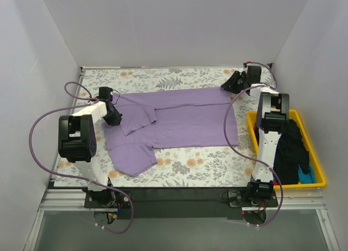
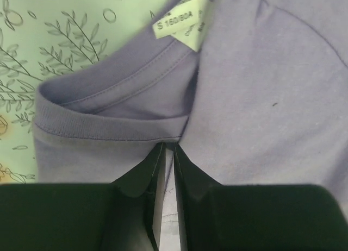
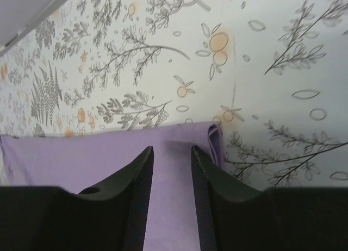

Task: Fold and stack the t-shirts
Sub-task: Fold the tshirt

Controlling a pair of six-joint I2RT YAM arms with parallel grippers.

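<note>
Two claws are at work on one garment. My left claw (image 2: 168, 149) is pressed almost shut, only a slit between the jaws. It is over the lavender t-shirt (image 1: 179, 120) right at the ribbed collar (image 2: 103, 126), just below the white size label (image 2: 182, 23). My right claw (image 3: 172, 152) stands part open over the far right hem corner (image 3: 215, 137), a finger on either side of flat cloth, gripping nothing that I can see.

The shirt lies spread across the middle of the bench (image 1: 206, 164), collar to the left and hem to the right. One sleeve (image 1: 136, 120) is turned in over the body and the other (image 1: 133, 159) splays toward the near edge.

My worry is the left grip to come: it could be a thin bite on the rib and may hold one layer only, so a pull could slip off or peel the neck open. If I lift left while my right holds nothing, the cloth would drag askew and the turned-in sleeve could flop out.

My right arm's purple cable (image 1: 226, 118) hangs over the shirt's right edge and could catch the fold. At the right, the yellow tray (image 1: 322, 175) holds black shirts (image 1: 291, 148) and a blue one (image 1: 307, 177), with my right arm rising beside it.
</note>
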